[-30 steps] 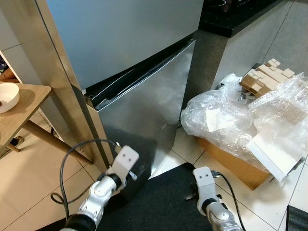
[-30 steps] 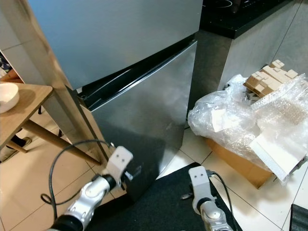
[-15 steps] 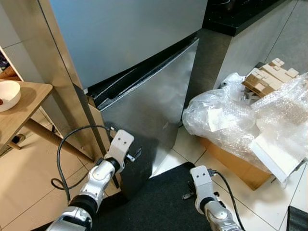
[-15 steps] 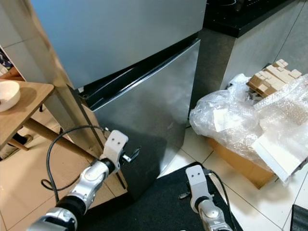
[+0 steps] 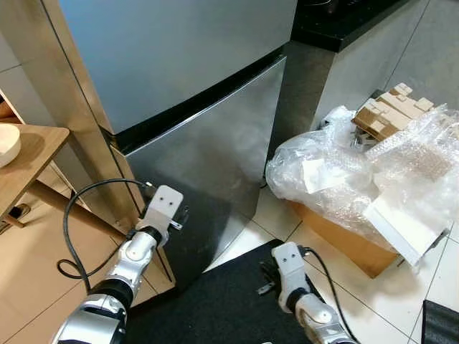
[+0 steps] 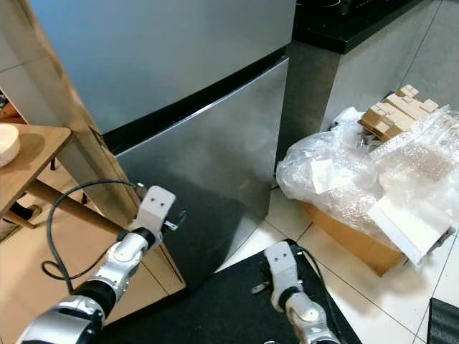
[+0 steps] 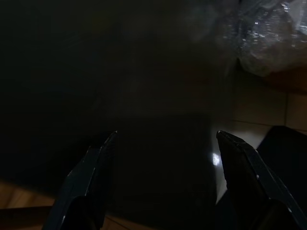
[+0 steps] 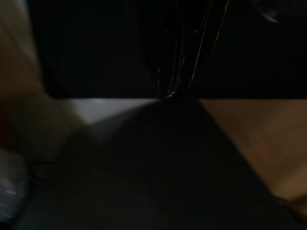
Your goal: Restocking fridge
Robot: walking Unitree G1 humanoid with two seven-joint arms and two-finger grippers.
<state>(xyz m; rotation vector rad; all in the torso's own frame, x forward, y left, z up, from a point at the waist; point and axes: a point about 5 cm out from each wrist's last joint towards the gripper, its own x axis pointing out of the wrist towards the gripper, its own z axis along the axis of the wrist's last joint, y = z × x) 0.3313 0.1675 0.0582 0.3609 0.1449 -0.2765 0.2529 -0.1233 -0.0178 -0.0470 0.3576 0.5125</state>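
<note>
Fridge (image 5: pixel 193 79): steel, two doors, both shut flush, dark seam between upper and lower; stands betw. wooden post (image 5: pixel 79 115) on robot's left and dark counter cabinet (image 5: pixel 344 50) on right. Left gripper (image 7: pixel 163 143): fingers spread wide, holding nothing, held low right at lower door's left edge nr floor; right gripper (image 5: pixel 269 276): low over black mat (image 5: pixel 215 308), well apart from fridge, finger spread can't tell. Also: wooden table (image 5: pixel 32 154) w/ white bowl (image 5: pixel 7 143) at its edge, far left; bubble-wrap heap (image 5: pixel 358 172) over cardboard box (image 5: pixel 344 240) on tiled floor, right of fridge.
</note>
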